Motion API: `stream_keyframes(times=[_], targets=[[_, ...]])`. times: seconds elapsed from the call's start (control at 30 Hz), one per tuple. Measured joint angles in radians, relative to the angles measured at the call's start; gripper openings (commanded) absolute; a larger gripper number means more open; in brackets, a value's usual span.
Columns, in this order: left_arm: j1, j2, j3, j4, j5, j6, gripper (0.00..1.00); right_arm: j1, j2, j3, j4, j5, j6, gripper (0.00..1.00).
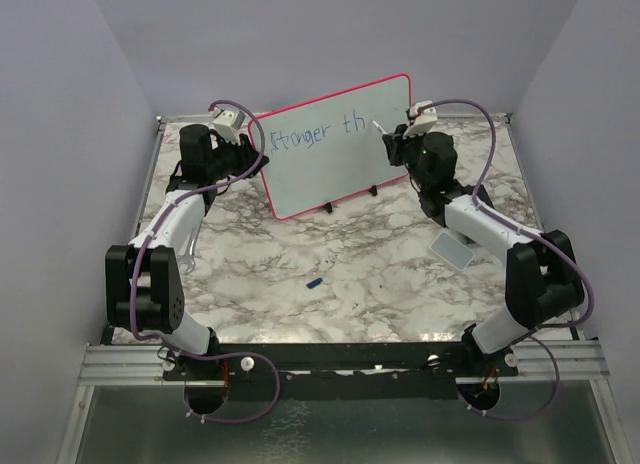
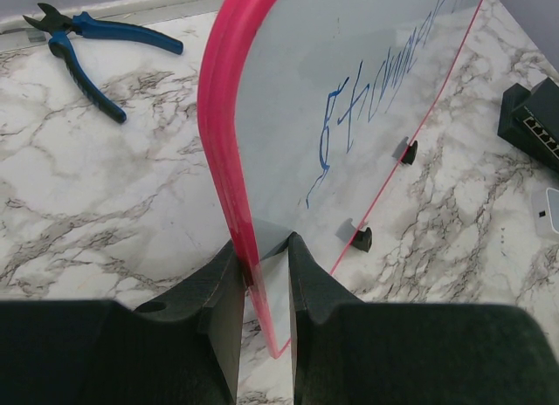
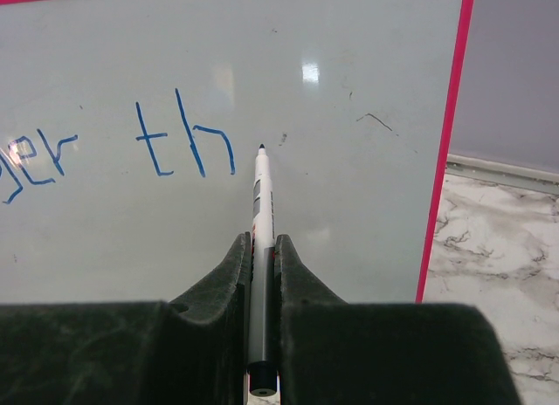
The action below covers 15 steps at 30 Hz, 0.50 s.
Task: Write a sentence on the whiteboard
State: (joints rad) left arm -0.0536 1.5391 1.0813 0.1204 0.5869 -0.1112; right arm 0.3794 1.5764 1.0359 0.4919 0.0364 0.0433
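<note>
Ok so the left hand (image 2: 262,258) is clamped on the pink edge of the whiteboard (image 2: 288,91), one finger on each face of it. The board stands up on its little black feet (image 2: 362,239) on the marble tabletop (image 2: 105,204) and runs away from that hand. The right hand (image 3: 262,244) is squeezed together on a marker (image 3: 260,191) that sticks straight out in front of it, tip pointed at the board face. Can't tell if the tip actually touches or sits just off it. The sentence (image 3: 183,141) is in blue and reads "Stronger th", with the "h" just left of the marker tip. Past the left hand, on the back side of the board, a pair of blue-handled pliers (image 2: 83,47) lies on the tabletop. Well behind the right hand, down by that arm's elbow, there's a small grey pad (image 1: 452,250).
</note>
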Motion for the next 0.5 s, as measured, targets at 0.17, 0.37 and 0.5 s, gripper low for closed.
stream_keyframes(times=[0.17, 0.37, 0.5], targets=[[0.0, 0.0, 0.001, -0.003, 0.0, 0.002, 0.07, 0.0, 0.014, 0.022, 0.0, 0.007, -0.005, 0.01], [0.0, 0.0, 0.002, -0.004, 0.0, 0.005, 0.06, 0.0, 0.035, 0.047, 0.0, 0.014, -0.013, 0.01], [0.0, 0.0, 0.002, -0.005, 0.0, 0.008, 0.06, 0.0, 0.041, 0.059, -0.001, 0.013, -0.018, 0.01]])
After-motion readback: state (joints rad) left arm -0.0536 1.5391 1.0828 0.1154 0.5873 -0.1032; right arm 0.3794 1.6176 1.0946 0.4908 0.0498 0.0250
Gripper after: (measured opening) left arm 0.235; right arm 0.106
